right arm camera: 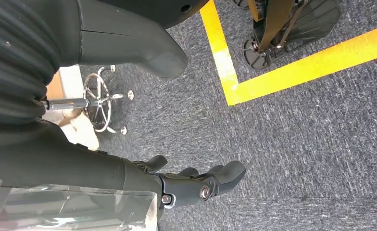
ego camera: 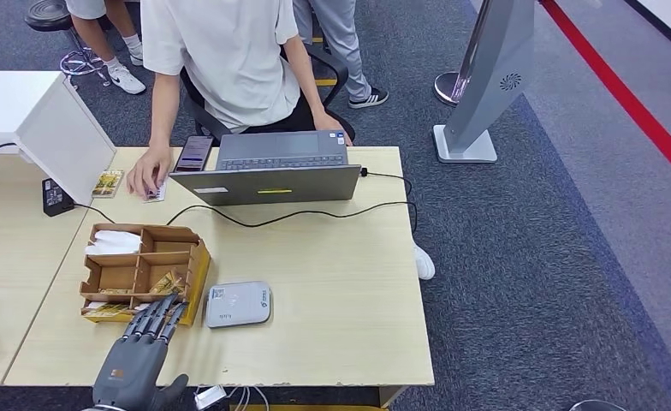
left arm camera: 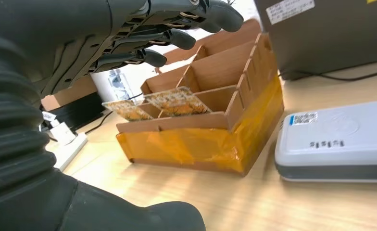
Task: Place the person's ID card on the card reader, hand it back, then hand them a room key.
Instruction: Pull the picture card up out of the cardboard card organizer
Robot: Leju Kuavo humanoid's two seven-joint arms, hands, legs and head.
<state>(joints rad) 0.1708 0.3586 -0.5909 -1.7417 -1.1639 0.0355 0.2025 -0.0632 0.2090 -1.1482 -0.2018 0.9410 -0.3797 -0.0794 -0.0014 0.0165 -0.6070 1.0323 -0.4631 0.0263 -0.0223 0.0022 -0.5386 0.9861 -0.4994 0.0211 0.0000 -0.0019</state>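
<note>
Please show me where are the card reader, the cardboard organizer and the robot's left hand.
card reader (ego camera: pixel 239 304), head view, middle of its grey top face.
cardboard organizer (ego camera: pixel 199 267), head view, its right wall covered with yellow tape.
left hand (ego camera: pixel 139 347), head view, back of the hand, behind the fingers.

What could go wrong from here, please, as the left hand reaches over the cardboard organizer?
The left hand hovers open above the cardboard organizer, where two cards stand side by side, so it might lift both. The light organizer could slide or tip. The card reader sits close beside it and could get nudged.
</note>
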